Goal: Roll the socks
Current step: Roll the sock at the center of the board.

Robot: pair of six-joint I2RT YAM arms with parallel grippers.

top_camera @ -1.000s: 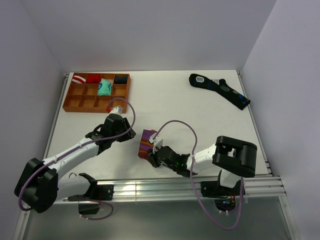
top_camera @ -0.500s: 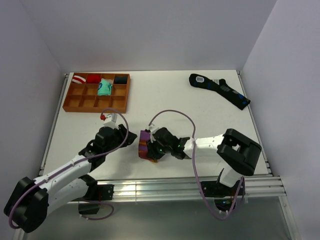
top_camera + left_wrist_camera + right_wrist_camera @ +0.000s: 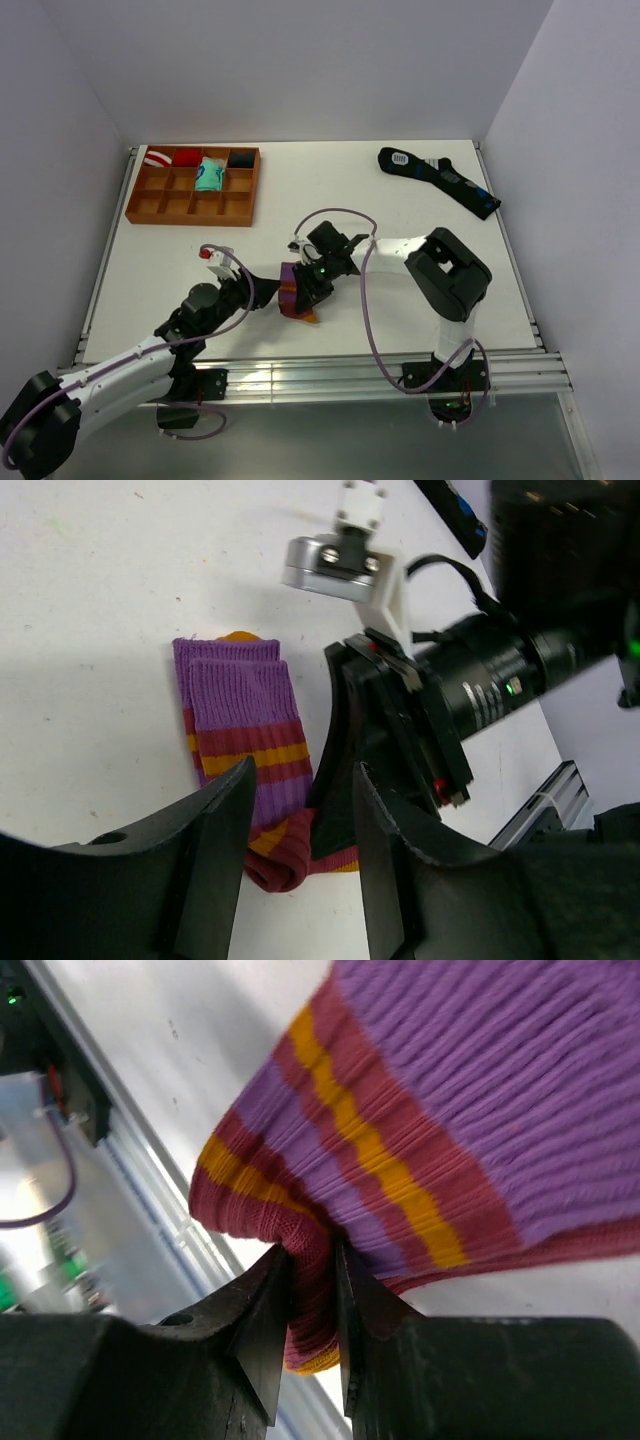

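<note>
The maroon sock (image 3: 292, 283) with purple cuff and orange stripes lies folded near the table's front middle. My right gripper (image 3: 308, 292) reaches it from the far right and is shut on its maroon folded edge; in the right wrist view the jaws (image 3: 312, 1290) pinch that fold of the sock (image 3: 450, 1110). My left gripper (image 3: 266, 291) sits just left of the sock, open. In the left wrist view its fingers (image 3: 215, 860) straddle the sock's (image 3: 245, 735) near end without touching, with the right gripper's black body (image 3: 400, 720) pressed against the sock's right side.
A wooden compartment tray (image 3: 150, 205) with several small rolled bundles stands at the back left. A long black sock (image 3: 440, 178) with blue marks lies at the back right. A metal rail (image 3: 330, 365) runs along the front edge.
My right wrist has swung from the near side to the far side of the sock while holding it. My left gripper has moved nearer and rightward, up to the sock's left edge.
</note>
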